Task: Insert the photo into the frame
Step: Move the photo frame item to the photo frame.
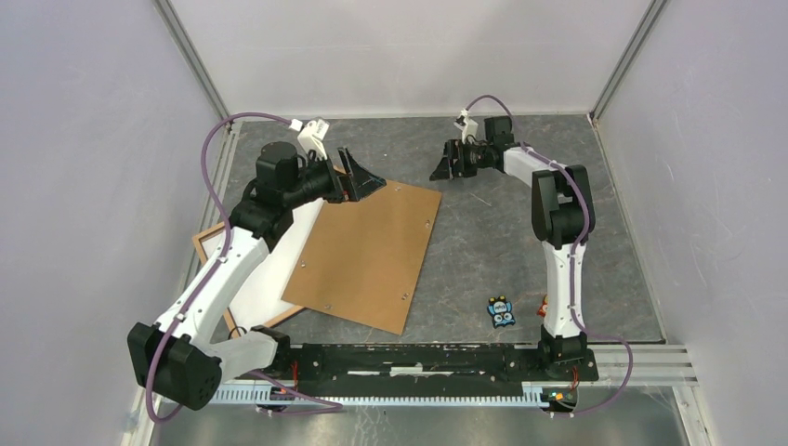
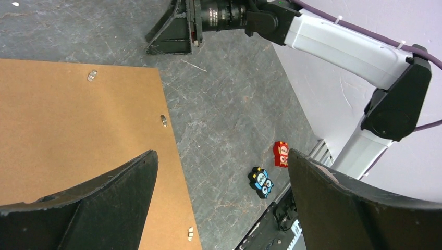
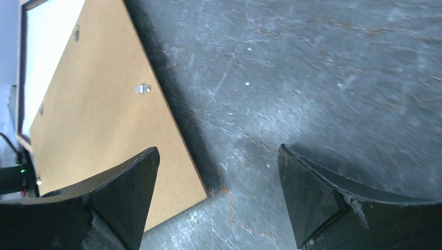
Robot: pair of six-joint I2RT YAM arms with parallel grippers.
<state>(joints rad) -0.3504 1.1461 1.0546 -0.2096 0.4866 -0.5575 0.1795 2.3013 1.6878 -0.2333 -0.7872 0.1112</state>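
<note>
Top external view first: the frame (image 1: 198, 243) lies flat at the left side of the table (image 1: 483, 251), light wood side up. The photo (image 1: 271, 277) sits white side up between its rails, as far as I can see. A brown backing board (image 1: 367, 249) lies askew over their right-hand part and juts out onto the grey mat.

The left gripper (image 1: 365, 177) hangs over the far corner of that board with its jaws spread wide and nothing between them. The photo is back toward the arm's base, down and to the left of the fingers, partly under the arm itself. From the left wrist, the board (image 2: 78, 120) and mat show under the left gripper (image 2: 220, 153), no white at all.

The right gripper (image 1: 446, 165) is also spread and empty, over bare mat just beyond the board's far right corner and well apart from the photo. From the right wrist, between its fingers (image 3: 130, 187) there is mat and a corner of the board. The board (image 3: 104, 109) runs off to one side, with a strip of the photo (image 3: 49, 41) and the frame's rail (image 3: 20, 78) beyond it.

A blue owl figure (image 1: 502, 313) and a small red one (image 1: 542, 305) sit near the right arm's base.
</note>
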